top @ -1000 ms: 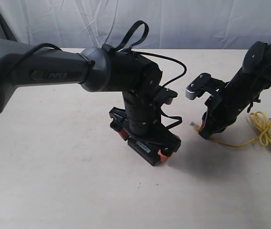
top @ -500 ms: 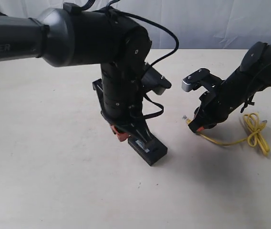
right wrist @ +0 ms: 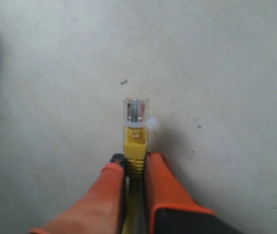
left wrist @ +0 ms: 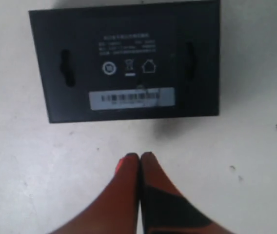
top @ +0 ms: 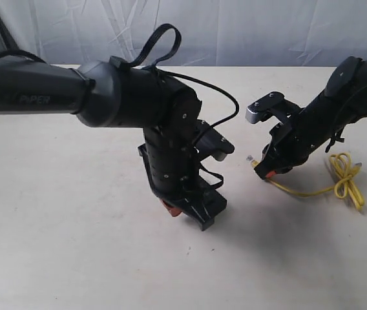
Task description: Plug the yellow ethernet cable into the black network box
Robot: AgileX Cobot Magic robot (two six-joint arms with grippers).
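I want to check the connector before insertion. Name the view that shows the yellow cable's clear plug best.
Right wrist view: the clear plug sits central, sticking out past the right gripper. Exterior view shows only a speck; left wrist view misses it.

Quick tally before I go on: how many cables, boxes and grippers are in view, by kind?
yellow ethernet cable: 1
black network box: 1
grippers: 2 (left gripper, shut and empty; right gripper, shut on the cable just behind its plug)
Total: 4
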